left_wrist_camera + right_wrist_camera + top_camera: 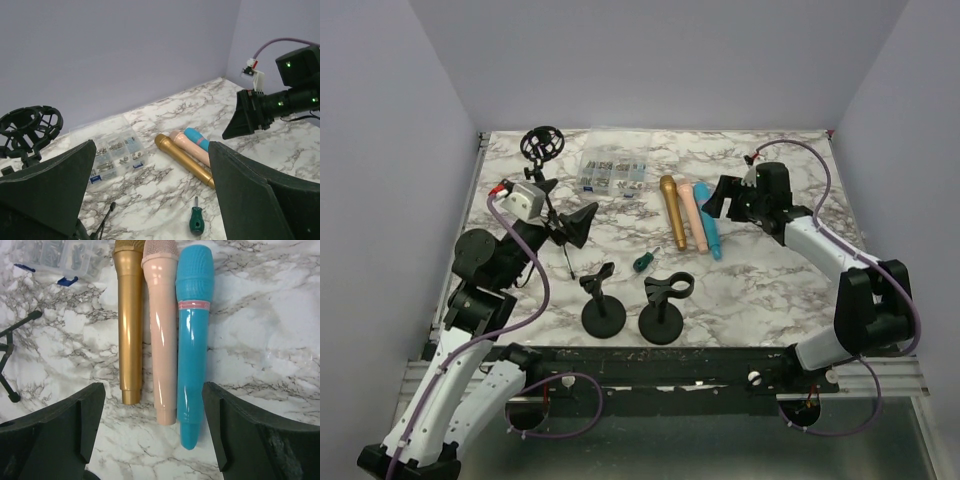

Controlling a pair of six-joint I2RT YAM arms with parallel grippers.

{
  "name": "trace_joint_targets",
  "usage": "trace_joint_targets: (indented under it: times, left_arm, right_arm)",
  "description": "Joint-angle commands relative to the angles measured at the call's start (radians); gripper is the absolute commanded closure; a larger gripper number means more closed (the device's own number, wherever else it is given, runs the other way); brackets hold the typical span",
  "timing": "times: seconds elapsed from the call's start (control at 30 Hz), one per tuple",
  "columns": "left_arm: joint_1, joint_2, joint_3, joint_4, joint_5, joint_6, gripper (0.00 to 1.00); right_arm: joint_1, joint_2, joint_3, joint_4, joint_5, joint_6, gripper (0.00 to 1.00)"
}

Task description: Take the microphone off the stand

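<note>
Three microphones lie flat on the white and grey marble table [770,290], side by side and touching. The shiny gold microphone [672,212] is on the left, the pale pink microphone [691,215] is in the middle, and the bright blue microphone [708,230] with a thin pink band is on the right. Their round heads point to the far side. The blue one reaches a little nearer than the other two.

Two black round-foot microphone stands are close to the near edge, well apart from the microphones. The left black stand [603,305] and the right black stand [665,305] are just beside each other, and each has a clip on top.

The right gripper [716,200] hangs just above the three microphones. Its jaws are wide apart and hold nothing. The wrist view looks down between its fingers [75,425] and shows all three microphones on the table.

The left gripper [576,226] is over the left part of the table. Its jaws are wide too, and they hold nothing.

A small green-handled screwdriver [641,262] lies between the stands and the gold microphone. A clear plastic box of tiny parts [610,172] sits on the far side, left of the microphones. A black round cage mount [542,143] stands at the far left corner.
</note>
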Motion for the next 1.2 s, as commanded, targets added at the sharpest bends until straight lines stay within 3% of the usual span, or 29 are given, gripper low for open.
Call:
trace_joint_targets:
  times: [0.0, 0.2, 0.37, 0.63, 0.77, 0.93, 1.17]
  left_arm:
    - [-0.008, -0.116, -0.068, 0.052, -0.139, -0.071, 0.02]
    - [-0.007, -0.279, -0.135, -0.214, -0.269, -0.272, 0.01]
    - [-0.006, -0.441, -0.254, -0.425, -0.418, -0.452, 0.02]
    - [0.009, -0.448, -0.367, -0.448, -0.416, -0.584, 0.02]
    - [0.097, -0.328, -0.381, -0.354, -0.271, -0.589, 0.01]
    - [0.402, -0.139, -0.393, -0.200, 0.095, -0.682, 0.01]
    - [0.655, 0.029, -0.430, 0.070, 0.359, -0.806, 0.02]
  right_arm:
    - [0.005, -0.070, -0.103, 0.077, -0.038, 0.002, 0.14]
    - [0.005, -0.128, -0.178, 0.195, -0.086, 0.032, 0.13]
    - [0.005, -0.195, -0.197, 0.195, -0.081, 0.030, 0.12]
    - [0.005, -0.267, -0.241, 0.237, -0.110, 0.047, 0.10]
    - [0.005, -0.291, -0.248, 0.238, -0.111, 0.047, 0.11]
    - [0.005, -0.326, -0.268, 0.254, -0.104, 0.050, 0.09]
    - [0.004, -0.345, -0.281, 0.271, -0.118, 0.055, 0.09]
